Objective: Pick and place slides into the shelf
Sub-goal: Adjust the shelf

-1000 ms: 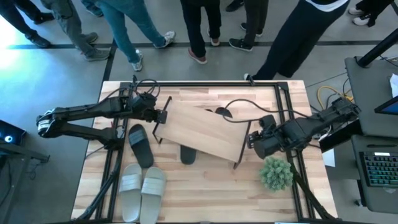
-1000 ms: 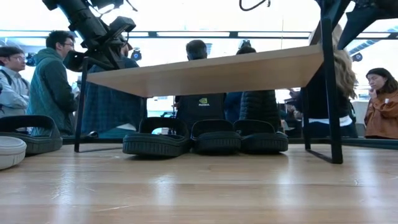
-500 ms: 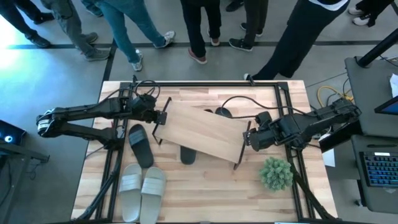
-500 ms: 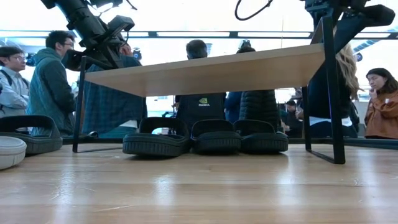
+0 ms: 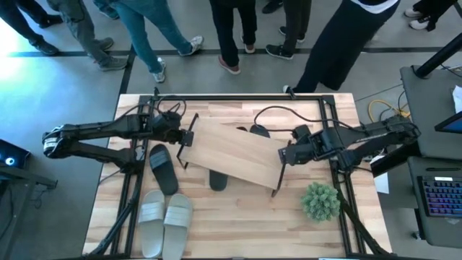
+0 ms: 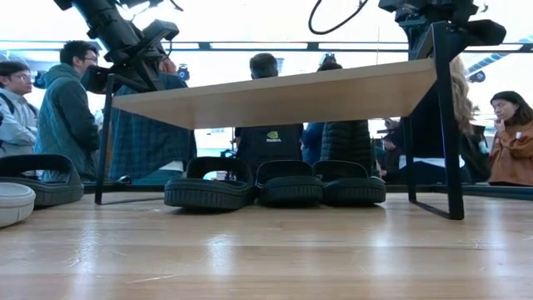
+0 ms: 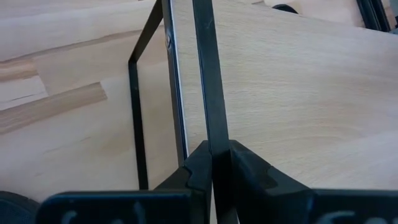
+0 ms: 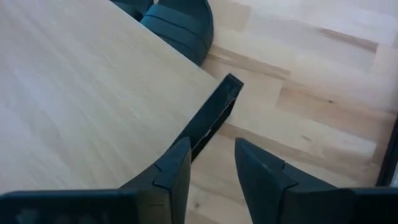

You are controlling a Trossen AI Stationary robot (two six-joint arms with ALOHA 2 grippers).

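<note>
**benchwatcher:** Shelf point(image 5: 234, 153) handling is what's being done at this step, not slide picking as such. The left gripper point(image 7: 212, 163) is seen with its fingers pressed tight on the thin black wire leg at the shelf's left end, so that end is pinched and held. The board is seen sloping a little in the low view, lower on the left gripper's side. Three black slides point(image 6: 285, 185) are tucked in a row under the board, their toes just peeking out from under its edges in the high view

**tabletop_tom:** And the right side?

**benchwatcher:** The right gripper point(image 8: 211, 163) is parked at the shelf's right end, fingers spread a bit with the black end bar lined up in the gap, but no contact is shown, so nothing is counted as gripped there yet. Three slides are left outside: one black slide point(image 5: 163, 168) just beside the shelf's left end, and the pale pair point(image 5: 164, 215) nearer the front-left corner of the table point(image 5: 238, 217)

**tabletop_tom:** So what's called for next?

**benchwatcher:** Probably the right fingers need to be closed squarely on that bar so the shelf is steadied from both ends, without the board being twisted. The small green plant point(image 5: 320, 201) close in front of the right arm should be cleared too
</note>
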